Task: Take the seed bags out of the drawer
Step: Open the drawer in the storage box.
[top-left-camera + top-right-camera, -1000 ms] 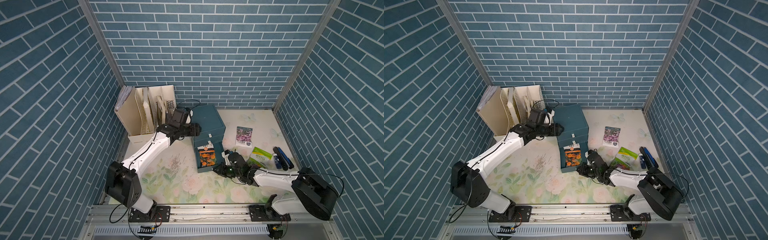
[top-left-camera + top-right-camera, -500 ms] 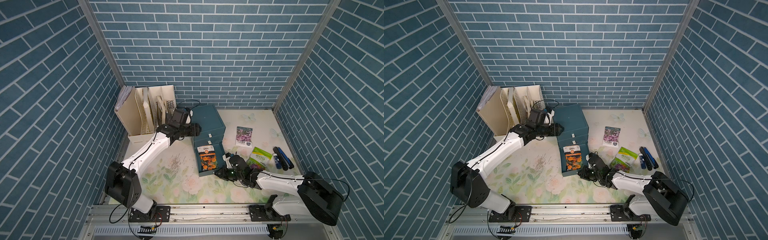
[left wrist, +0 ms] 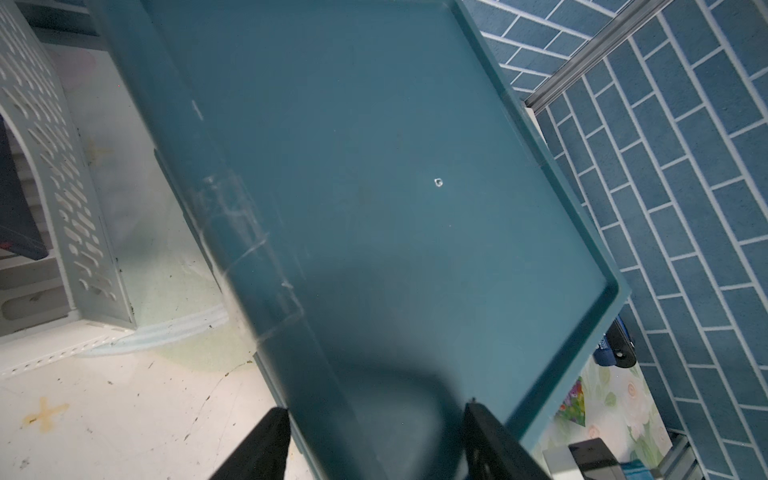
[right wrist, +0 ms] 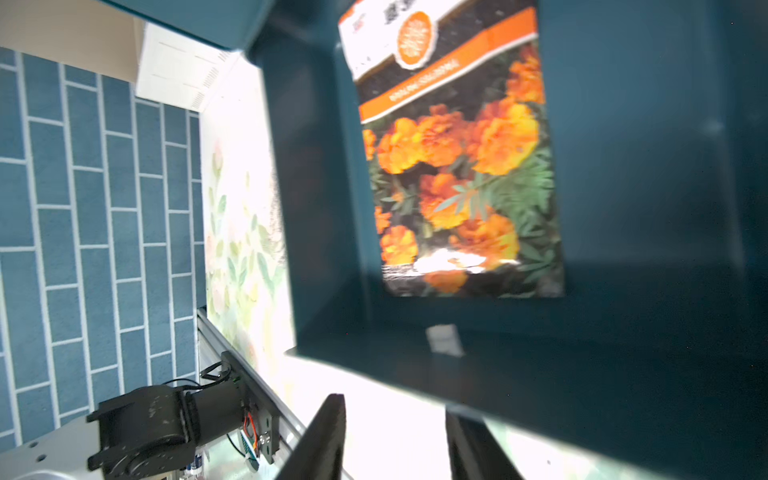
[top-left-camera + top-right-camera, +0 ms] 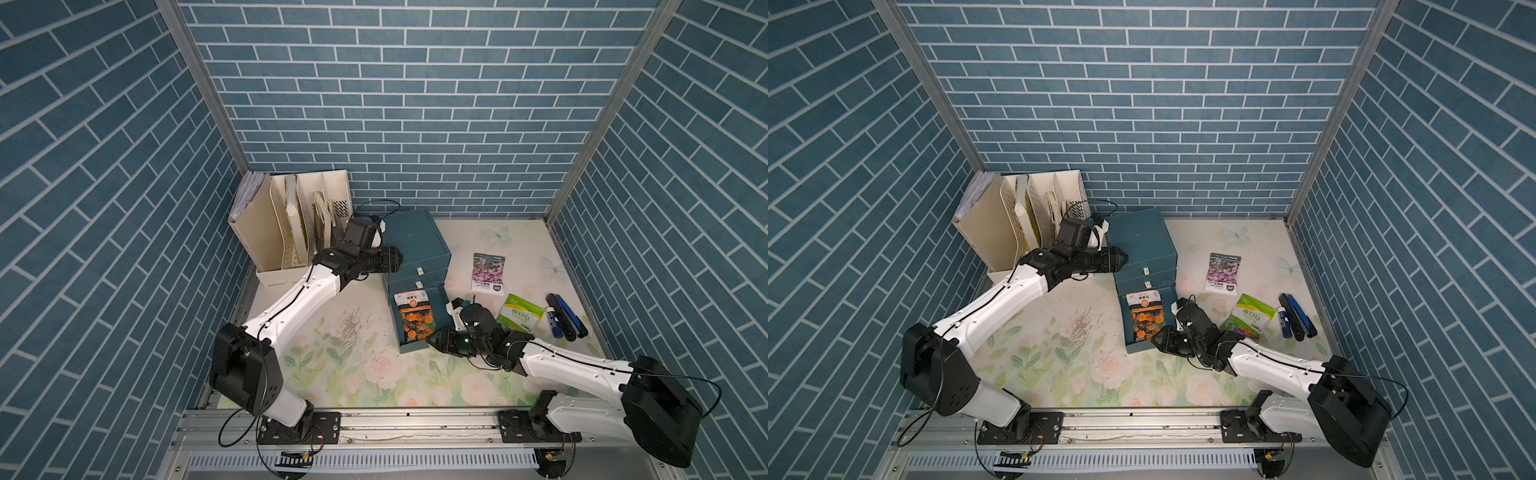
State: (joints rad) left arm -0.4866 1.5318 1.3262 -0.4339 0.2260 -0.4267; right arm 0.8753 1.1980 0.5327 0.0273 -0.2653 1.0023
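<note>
In both top views a teal cabinet (image 5: 415, 237) (image 5: 1140, 232) of three drawers stands on the flowered worktop (image 5: 332, 365). Its lowest drawer (image 5: 415, 347) (image 5: 1140, 347) is pulled out. Inside lies the orange seed bag (image 5: 415, 318) (image 5: 1145, 316), flat and face up. The purple-pink seed bag (image 5: 487, 272) (image 5: 1223, 272) and the green-white seed bag (image 5: 519, 318) (image 5: 1248, 318) lie out on the worktop beside the cabinet. Dark blue pens (image 5: 565, 318) (image 5: 1296, 318) lie just beyond the green-white one. A cream file rack (image 5: 286, 224) stands at the cabinet's other side. The left hand (image 5: 395, 264) (image 5: 1121, 257) is at the cabinet's upper edge. The right hand (image 5: 432, 338) (image 5: 1156, 338) sits low by the drawer's front corner, between the drawer and the green-white seed bag.

In the left wrist view the cabinet's flat top (image 3: 374, 187) fills the picture. The left hand's fingers (image 3: 266, 444) stand apart astride its edge. I cannot tell whether they clamp it. The file rack (image 3: 62, 187) shows to one side.

In the right wrist view the orange seed bag (image 4: 457, 166) rests on the drawer's floor. The drawer's front wall (image 4: 540, 374), with a small white tab (image 4: 444, 345), stands between it and the right hand (image 4: 395, 415). This hand's fingers (image 4: 328, 436) are apart with only bright worktop between them.
</note>
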